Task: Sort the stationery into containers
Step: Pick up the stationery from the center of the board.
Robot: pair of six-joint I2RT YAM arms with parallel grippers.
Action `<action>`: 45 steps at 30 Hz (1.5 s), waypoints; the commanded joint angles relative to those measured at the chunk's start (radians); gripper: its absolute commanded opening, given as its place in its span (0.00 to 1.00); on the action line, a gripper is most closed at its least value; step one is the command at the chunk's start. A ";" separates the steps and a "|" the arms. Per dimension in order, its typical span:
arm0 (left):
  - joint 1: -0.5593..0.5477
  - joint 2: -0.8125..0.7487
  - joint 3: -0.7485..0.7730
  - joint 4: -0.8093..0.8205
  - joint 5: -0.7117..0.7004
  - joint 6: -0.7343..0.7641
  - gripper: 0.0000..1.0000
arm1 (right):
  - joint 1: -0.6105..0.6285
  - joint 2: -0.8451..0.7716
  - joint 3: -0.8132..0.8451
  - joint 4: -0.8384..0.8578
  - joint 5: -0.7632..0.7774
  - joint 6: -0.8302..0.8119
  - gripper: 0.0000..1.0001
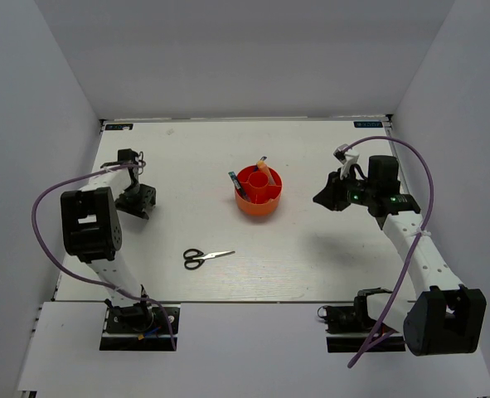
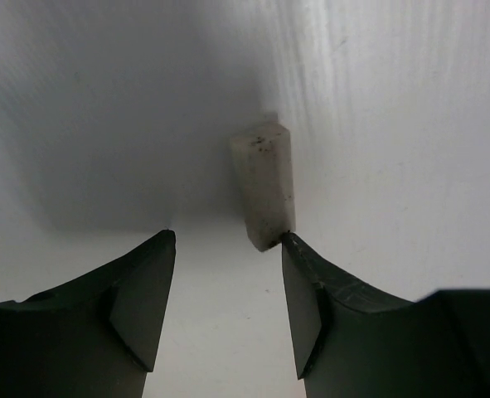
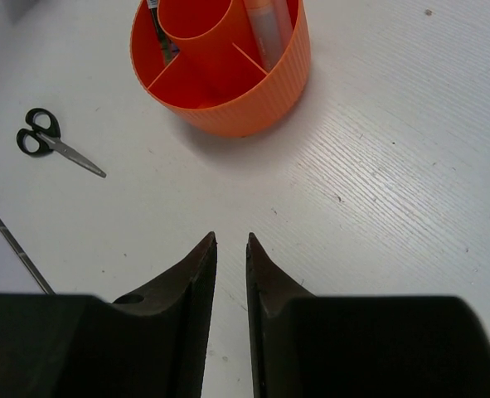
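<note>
The orange-red organizer cup (image 1: pixel 259 199) stands mid-table and also shows in the right wrist view (image 3: pixel 228 99). It holds a dark pen (image 1: pixel 234 182) in one ring compartment and a peach-orange highlighter (image 3: pixel 265 29) in another. The black-handled scissors (image 1: pixel 205 258) lie flat in front of the cup, to its left; they also show in the right wrist view (image 3: pixel 50 143). My left gripper (image 2: pixel 228 236) is open low over the table at the far left. A small white eraser (image 2: pixel 264 182) lies just beyond the tips, touching my right fingertip (image 2: pixel 298 257). My right gripper (image 3: pixel 230 239) is empty, its jaws almost together, right of the cup.
White walls enclose the table on the left, back and right. The left arm (image 1: pixel 91 224) and right arm (image 1: pixel 414 249) stand at the near edge with purple cables looping over them. The table's near edge (image 3: pixel 12 240) shows as a thin dark line.
</note>
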 commanded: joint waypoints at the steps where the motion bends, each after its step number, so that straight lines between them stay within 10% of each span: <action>1: 0.008 0.022 0.063 -0.016 -0.033 -0.021 0.65 | -0.015 -0.012 0.006 0.003 -0.014 0.009 0.24; 21: 0.031 0.138 0.169 -0.108 -0.053 -0.014 0.57 | -0.042 -0.005 0.001 0.014 -0.038 0.011 0.24; 31: 0.017 0.063 0.093 -0.044 0.054 0.072 0.05 | -0.070 -0.012 -0.003 0.022 -0.075 0.032 0.24; 35: -0.102 -0.099 0.015 0.071 0.106 0.238 0.00 | -0.078 -0.017 -0.008 0.026 -0.075 0.029 0.27; 38: -0.315 -0.203 -0.004 0.152 0.129 0.397 0.00 | -0.084 -0.014 -0.006 0.029 -0.073 0.028 0.46; 45: -0.661 -0.244 0.126 0.186 0.154 0.855 0.00 | -0.094 -0.012 -0.012 0.029 -0.070 0.027 0.35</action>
